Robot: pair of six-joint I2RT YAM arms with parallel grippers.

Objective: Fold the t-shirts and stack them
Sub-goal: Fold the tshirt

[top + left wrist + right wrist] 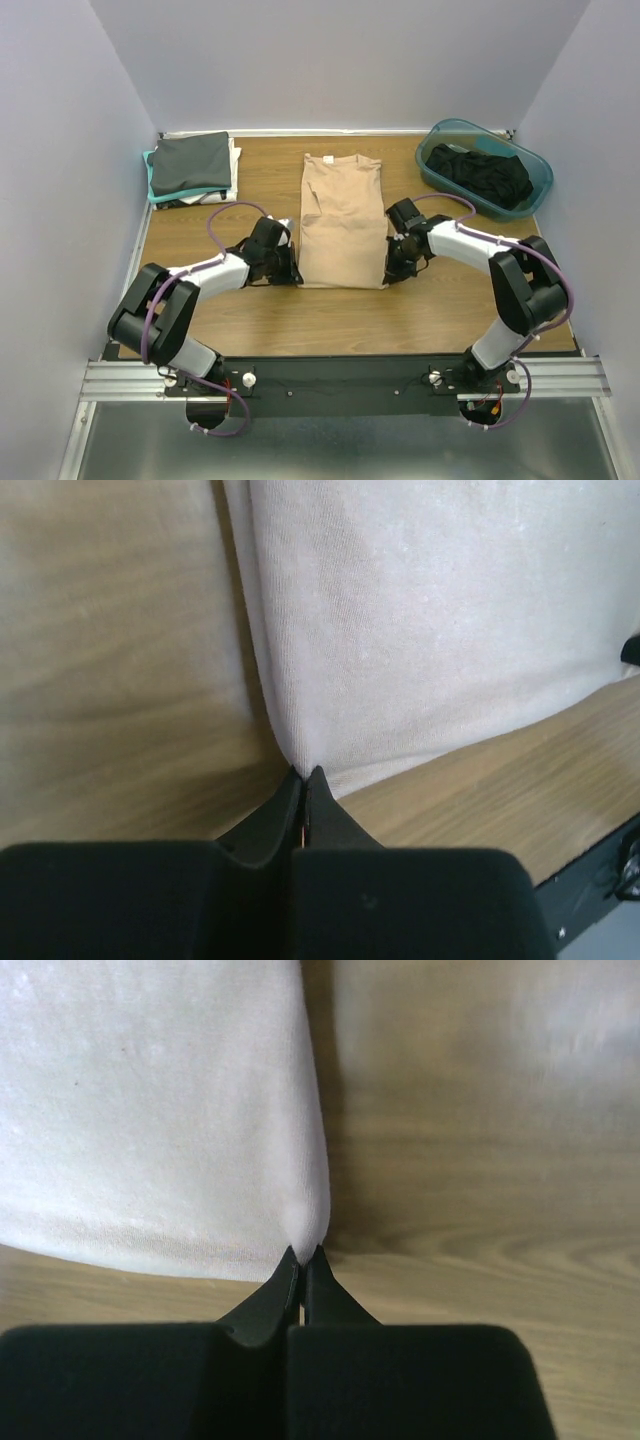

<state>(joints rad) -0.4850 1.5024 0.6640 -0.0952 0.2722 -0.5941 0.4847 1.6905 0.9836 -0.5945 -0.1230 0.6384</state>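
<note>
A tan t-shirt (343, 218), folded into a long strip, lies lengthwise in the middle of the table. My left gripper (293, 270) is shut on its near left corner, and in the left wrist view the cloth (420, 630) is pinched at the tips of the gripper (305, 772). My right gripper (390, 270) is shut on the near right corner; the right wrist view shows the cloth (150, 1110) bunched into the fingertips (317, 1260). A stack of folded t-shirts (192, 167), dark grey on top over teal and white, sits at the back left. A black shirt (480, 172) lies in the tub.
A teal plastic tub (540, 185) stands at the back right corner. White walls close the table (350, 320) on three sides. The arms' bases sit on a metal rail (340, 380) at the near edge.
</note>
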